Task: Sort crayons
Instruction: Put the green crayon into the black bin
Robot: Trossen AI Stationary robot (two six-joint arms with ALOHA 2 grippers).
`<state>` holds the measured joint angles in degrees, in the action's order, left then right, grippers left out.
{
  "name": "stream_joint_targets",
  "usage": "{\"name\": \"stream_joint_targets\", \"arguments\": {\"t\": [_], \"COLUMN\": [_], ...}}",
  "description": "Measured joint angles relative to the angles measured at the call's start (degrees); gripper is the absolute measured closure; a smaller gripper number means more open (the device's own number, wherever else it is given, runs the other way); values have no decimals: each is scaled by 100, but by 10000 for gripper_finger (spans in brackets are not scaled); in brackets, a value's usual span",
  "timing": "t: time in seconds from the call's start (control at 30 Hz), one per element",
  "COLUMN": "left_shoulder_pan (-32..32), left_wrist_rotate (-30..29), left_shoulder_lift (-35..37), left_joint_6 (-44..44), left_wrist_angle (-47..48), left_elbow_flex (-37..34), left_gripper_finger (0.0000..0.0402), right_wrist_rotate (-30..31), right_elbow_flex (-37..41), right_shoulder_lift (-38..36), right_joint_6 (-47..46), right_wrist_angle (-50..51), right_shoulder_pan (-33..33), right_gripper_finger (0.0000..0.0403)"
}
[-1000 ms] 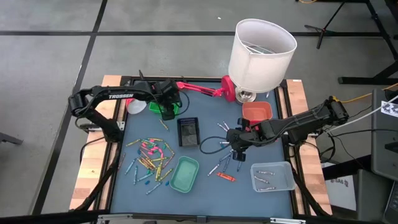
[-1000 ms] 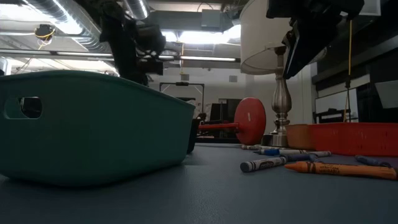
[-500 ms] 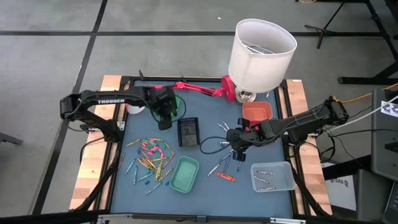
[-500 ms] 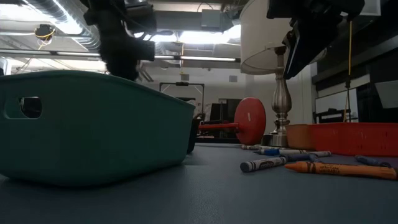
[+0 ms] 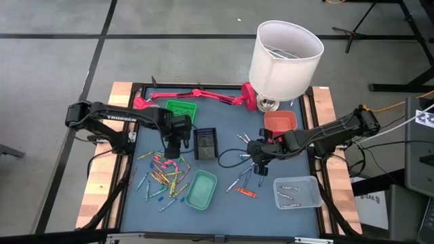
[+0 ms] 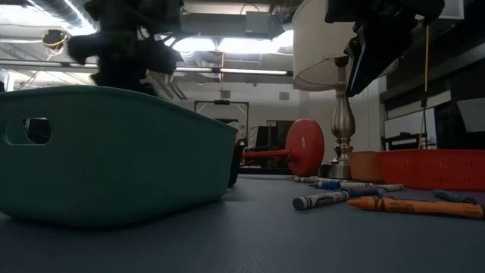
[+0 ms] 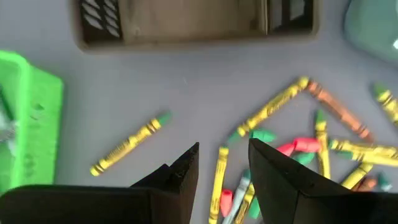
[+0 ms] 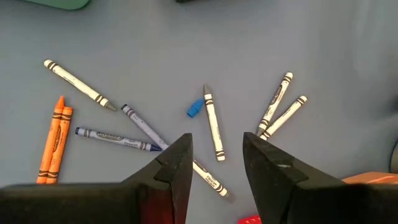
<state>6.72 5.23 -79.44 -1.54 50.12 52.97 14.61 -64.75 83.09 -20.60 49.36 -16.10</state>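
High view shows the left claw (image 5: 172,150) partly open and empty above the crayons (image 5: 165,169), ready to grab one.

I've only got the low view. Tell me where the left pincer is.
Observer: The left pincer hovers over the mixed crayon pile, beside the black tray.
Operator: Report its jaws.
Observer: Open and empty, with a yellow crayon on the table below the gap.
Operator: Now the right pincer.
Observer: The right pincer is open too, empty, above a silvery grey crayon.
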Motion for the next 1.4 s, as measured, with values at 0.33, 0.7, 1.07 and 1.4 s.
{"name": "stream_joint_targets", "arguments": {"t": [0.33, 0.7, 1.07, 1.4], "left_shoulder_pan": [-282, -280, -282, -275], "left_wrist_rotate": [-28, -28, -228, -247], "left_shoulder_lift": [-2, 21, 20, 11], "left_joint_6": [299, 289, 246, -400], "left_wrist_angle": [-1143, -1915, -2217, -2408], "left_elbow_flex": [-1310, -2034, -2170, -2179], "left_gripper_finger": [279, 279, 334, 391], "right_wrist_rotate": [0, -2, -2, -2], "right_elbow_flex": [0, 0, 0, 0], "right_shoulder_lift": [0, 0, 0, 0], "right_joint_6": [0, 0, 0, 0], "right_wrist_angle": [0, 0, -2, -2], "right_shoulder_pan": [0, 0, 0, 0], "right_gripper_finger": [263, 263, 263, 263]}}
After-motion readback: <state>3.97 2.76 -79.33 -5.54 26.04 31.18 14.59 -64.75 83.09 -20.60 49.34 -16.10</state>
